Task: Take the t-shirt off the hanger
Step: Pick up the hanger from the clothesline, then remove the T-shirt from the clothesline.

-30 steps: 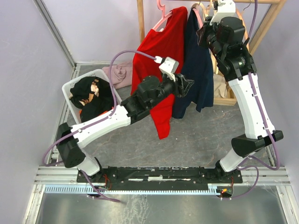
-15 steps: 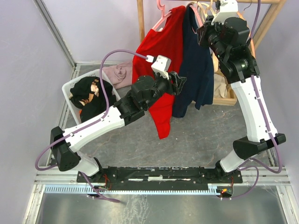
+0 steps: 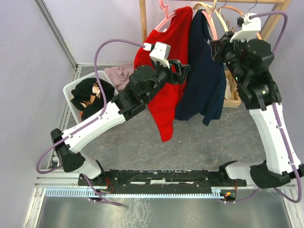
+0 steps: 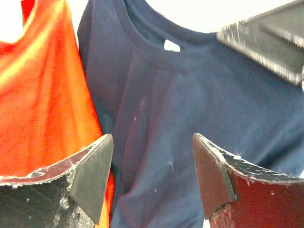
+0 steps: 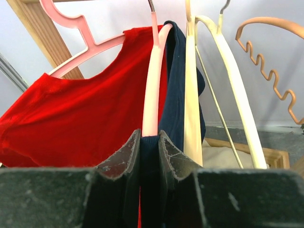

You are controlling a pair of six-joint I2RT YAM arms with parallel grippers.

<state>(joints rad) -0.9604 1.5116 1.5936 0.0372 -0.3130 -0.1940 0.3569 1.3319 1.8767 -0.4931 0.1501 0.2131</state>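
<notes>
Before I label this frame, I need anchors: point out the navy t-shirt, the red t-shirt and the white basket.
navy t-shirt [image 3: 202,90]: top external view, on its hanging body fabric.
red t-shirt [image 3: 164,114]: top external view, on its lower body.
white basket [image 3: 81,80]: top external view, on its far rim.

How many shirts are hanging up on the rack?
2. The red shirt hangs on the left, and the navy shirt is right beside it. Other clothes lie in the white basket; more could be hidden behind.
</notes>
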